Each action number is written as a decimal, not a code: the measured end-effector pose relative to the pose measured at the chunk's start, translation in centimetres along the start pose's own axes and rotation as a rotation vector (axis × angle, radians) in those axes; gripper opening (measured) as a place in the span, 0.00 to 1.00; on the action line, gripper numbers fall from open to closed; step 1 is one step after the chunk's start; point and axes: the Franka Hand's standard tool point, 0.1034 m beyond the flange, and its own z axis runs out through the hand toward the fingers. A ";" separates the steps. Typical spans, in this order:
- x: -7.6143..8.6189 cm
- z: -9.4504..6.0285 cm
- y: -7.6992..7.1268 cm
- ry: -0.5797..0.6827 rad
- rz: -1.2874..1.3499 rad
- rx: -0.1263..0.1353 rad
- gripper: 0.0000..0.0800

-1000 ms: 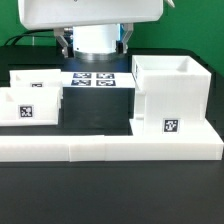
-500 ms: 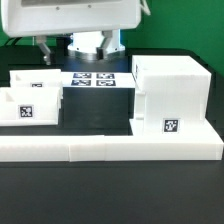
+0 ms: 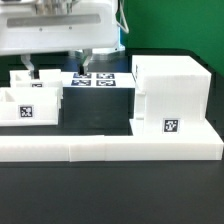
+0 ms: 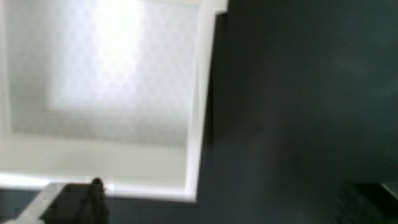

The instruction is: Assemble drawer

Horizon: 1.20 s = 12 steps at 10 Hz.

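The white cube-like housing (image 3: 170, 95) stands at the exterior view's right, with a tag on its front. Two small white open-topped trays sit at the left, a far one (image 3: 38, 82) and a near one (image 3: 28, 110), each tagged. My gripper (image 3: 56, 70) hangs open and empty just above the far tray, one finger (image 3: 28, 69) over its middle. In the wrist view a tray's white inside (image 4: 107, 90) lies beside dark table, and my gripper (image 4: 226, 205) spans the tray's edge with its dark fingertips (image 4: 75, 205) far apart.
A long low white L-shaped wall (image 3: 110, 150) runs along the front and up the right side of the housing. The marker board (image 3: 96, 80) lies flat behind, between the trays and the housing. The table (image 3: 100, 195) is black.
The arm has moved to the exterior view's left and come lower, from over the marker board to over the far tray. The parts have not moved.
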 end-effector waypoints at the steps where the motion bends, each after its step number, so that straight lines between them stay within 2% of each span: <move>1: 0.2 -0.3 -0.1 0.005 -0.003 -0.001 0.81; 5: -0.1 0.1 0.3 -0.001 -0.001 0.000 0.81; 7: -1.4 1.9 0.3 0.016 0.003 -0.025 0.81; 8: -2.0 2.8 0.2 0.014 0.003 -0.029 0.81; 12: -2.5 5.6 0.8 0.023 0.003 -0.058 0.81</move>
